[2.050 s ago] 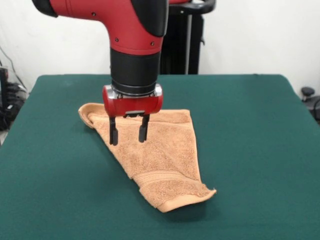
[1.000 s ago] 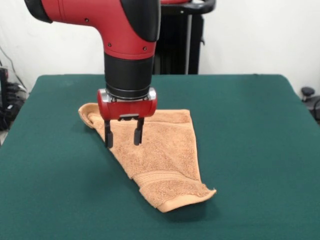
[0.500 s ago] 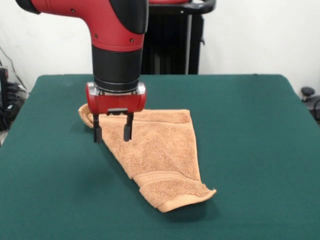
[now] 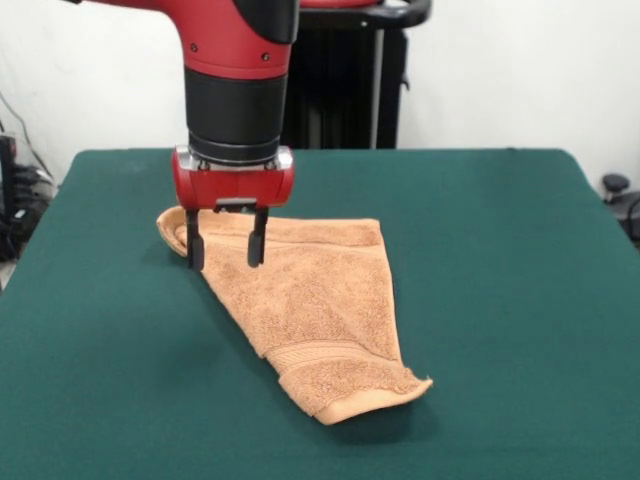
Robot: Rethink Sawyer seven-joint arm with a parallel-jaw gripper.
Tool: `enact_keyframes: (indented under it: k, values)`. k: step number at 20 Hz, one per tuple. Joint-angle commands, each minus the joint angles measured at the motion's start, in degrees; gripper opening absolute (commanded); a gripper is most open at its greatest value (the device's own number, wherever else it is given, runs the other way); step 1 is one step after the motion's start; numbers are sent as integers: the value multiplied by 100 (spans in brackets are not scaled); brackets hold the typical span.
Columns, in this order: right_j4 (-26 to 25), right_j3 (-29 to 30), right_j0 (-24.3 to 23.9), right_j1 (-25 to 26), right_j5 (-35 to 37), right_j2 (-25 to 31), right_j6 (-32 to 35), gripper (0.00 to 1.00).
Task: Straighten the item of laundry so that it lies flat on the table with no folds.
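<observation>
Hovering claw: the claw (image 4: pixel 226 250) is held wide apart, empty, over the towel's far folded corner.
Towel position: the orange-tan hand towel (image 4: pixel 300 300) is spread, folded triangular, mid-table (image 4: pixel 500 280).
Risk: both layers may be pinched together, so the fold is dragged, not opened.

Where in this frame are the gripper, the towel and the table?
gripper (image 4: pixel 226 252): front view, midway between its two open fingertips.
towel (image 4: pixel 310 300): front view, middle of the terry surface.
table (image 4: pixel 500 260): front view, bare green top beside the towel.
</observation>
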Motion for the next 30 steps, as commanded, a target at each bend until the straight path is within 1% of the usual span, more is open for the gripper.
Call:
enact_keyframes:
  k: [1, 13, 24, 30]
  values:
    - [-88, 583, 52, 71, -165, 592, 171, 100]
    - [-58, 612, 44, 21, -89, 582, 167, 100]
    - [-81, 623, 48, 62, -198, 573, 211, 100]
    - [-64, 610, 75, 110, -268, 509, 341, 100]
